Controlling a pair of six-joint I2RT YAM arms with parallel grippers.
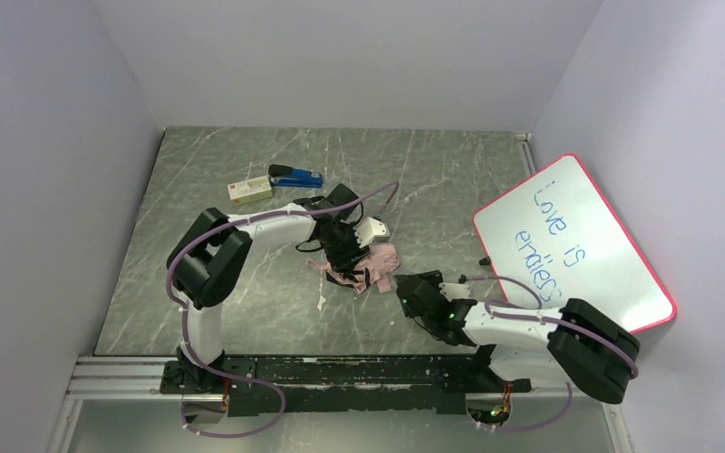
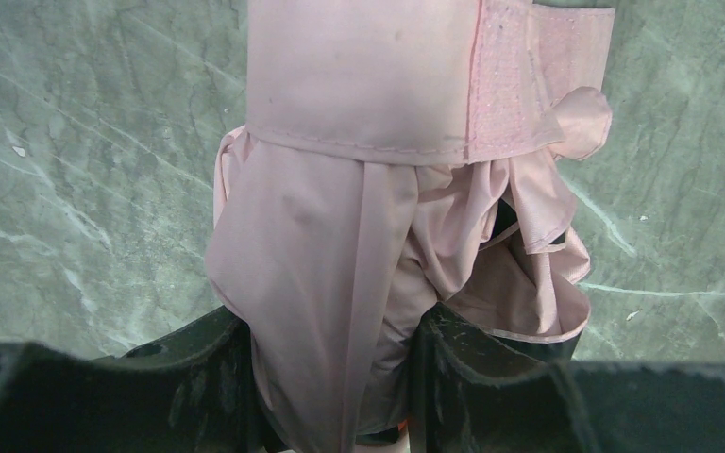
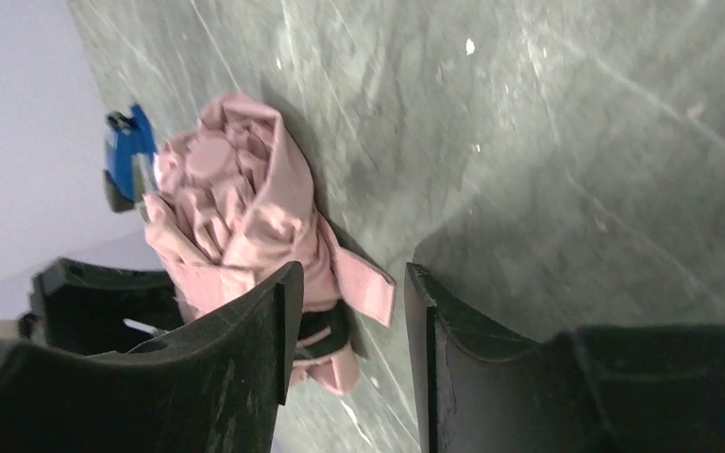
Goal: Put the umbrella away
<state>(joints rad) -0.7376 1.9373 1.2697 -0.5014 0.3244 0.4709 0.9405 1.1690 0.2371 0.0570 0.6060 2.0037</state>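
1. I saw the umbrella (image 1: 372, 264) lying collapsed and crumpled on the grey marbled table (image 1: 245, 302), about mid-table, between the two grippers.
2. The left gripper (image 2: 335, 344) had its jaws pinching the umbrella's pale pink fabric. In its wrist view the bunched cloth filled the gap between the two black fingers (image 2: 193, 368).
3. Just beyond that grip, the pink strap (image 2: 387, 85) ran as a broad band across the bundle, its rough fastening patch at the right end.
4. The right gripper (image 3: 351, 293) sat low over the table just right of the umbrella and a little nearer. Its jaws were spread with nothing between them — the table and part of the pink fabric showed through the gap.
5. From the right wrist camera, the fabric looked loosely rolled, with a strap end trailing onto the table.
6. A blue stapler (image 1: 295, 176) and a small flat box (image 1: 249, 190) lay on the far left side, well apart from the umbrella.
7. A pink-edged whiteboard (image 1: 576, 245) leaned against the right wall — "Love is endless" was written on it.
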